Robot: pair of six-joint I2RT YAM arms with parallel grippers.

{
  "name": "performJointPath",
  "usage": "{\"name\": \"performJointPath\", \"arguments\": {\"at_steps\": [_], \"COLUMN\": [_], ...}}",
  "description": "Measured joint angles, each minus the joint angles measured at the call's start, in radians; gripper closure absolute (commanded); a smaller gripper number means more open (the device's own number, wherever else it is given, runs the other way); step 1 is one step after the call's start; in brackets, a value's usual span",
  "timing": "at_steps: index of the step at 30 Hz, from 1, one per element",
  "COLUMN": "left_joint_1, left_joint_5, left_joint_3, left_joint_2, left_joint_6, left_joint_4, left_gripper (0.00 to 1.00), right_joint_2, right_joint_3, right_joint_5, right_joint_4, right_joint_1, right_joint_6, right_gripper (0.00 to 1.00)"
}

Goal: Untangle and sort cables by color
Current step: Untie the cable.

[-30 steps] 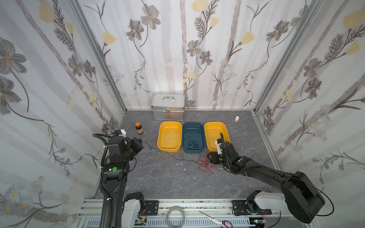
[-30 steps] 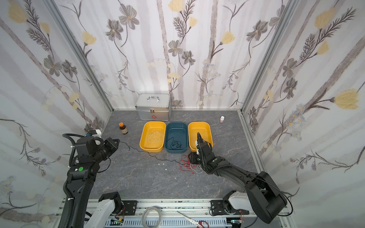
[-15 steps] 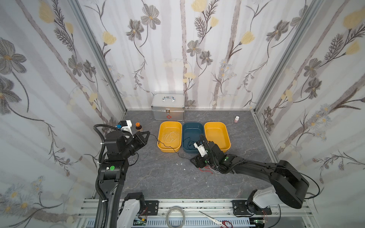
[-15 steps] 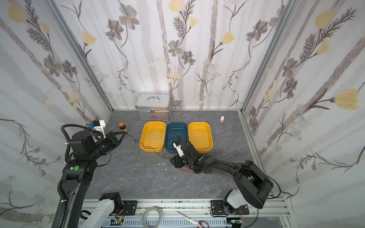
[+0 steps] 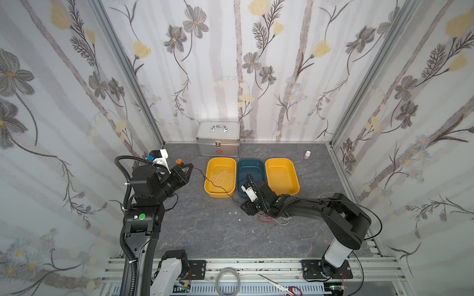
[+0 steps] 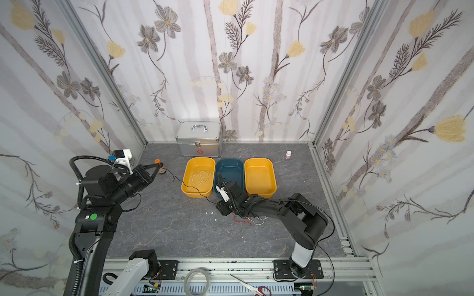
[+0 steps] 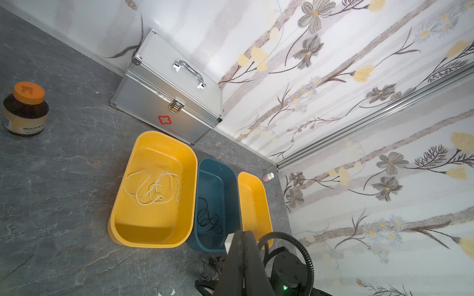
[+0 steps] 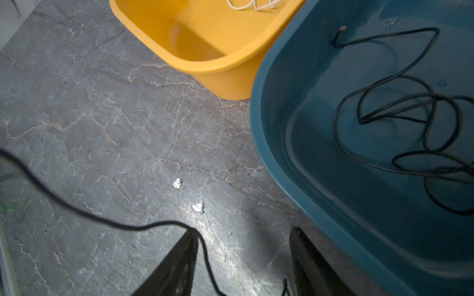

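**Inspector:** What stands around the work area?

**Surveyor:** At the back wall there is a boxy silver case (image 5: pixel 218 139) of bright metal, with a curved handle, a latch and a red cross mark. In front of it are three smooth, round-cornered plastic tubs in a row, sides touching: a left yellow tub (image 5: pixel 220 164), a blue tub (image 5: pixel 250 166) and a right yellow tub (image 5: pixel 280 174). A brown jar (image 7: pixel 25 112) with an orange lid stands just beside the left gripper. A small white-capped bottle (image 5: pixel 307 154) stands near the far right corner. The table (image 5: pixel 205 230) is grey with a veined stone pattern.

**Inspector:** And the cables?

**Surveyor:** A thin black cable (image 8: pixel 128 227) stretches from the left gripper (image 5: pixel 191 167), whose jaws are pressed together on its end. It runs across the near corner of the left yellow tub to the right gripper (image 8: pixel 243 233). That gripper's fingers stand spread, and the cable passes between them, lying against one. A looping white cable (image 7: pixel 151 189) lies in the left yellow tub, and a coiled black cable (image 8: pixel 397 123) lies in the blue tub. A red cable (image 5: pixel 266 221) and a loose white cable (image 5: pixel 284 220) lie together on the table.

**Inspector:** Is anything in the way?

**Surveyor:** The right arm lies over those two and hides part of them. I cannot tell whether the stretched cable touches the tub rim.
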Motion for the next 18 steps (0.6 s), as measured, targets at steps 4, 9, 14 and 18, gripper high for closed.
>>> {"name": "performJointPath", "arguments": {"at_steps": [4,9,14,18], "left_joint_1": [0.0,0.0,-0.002,-0.013], "left_joint_5": [-0.003,-0.002,0.017,0.03], "left_joint_3": [0.013,0.004,-0.079,-0.143], "left_joint_2": [0.0,-0.002,-0.014,-0.012], "left_joint_6": [0.004,0.004,-0.02,-0.052], "left_joint_4": [-0.005,0.005,0.043,0.082], "left_gripper": [1.0,1.0,1.0,1.0], "right_joint_2": [0.019,0.007,-0.08,-0.169], "right_joint_3": [-0.014,-0.025,-0.042,-0.061], "right_joint_5": [0.001,0.001,-0.018,-0.061], "right_joint_4": [-0.001,0.002,0.047,0.08], "right_joint_1": [-0.001,-0.008,-0.025,-0.035], "right_joint_6": [0.003,0.018,0.043,0.057], "right_gripper": [0.73,0.94,0.96,0.97]}}
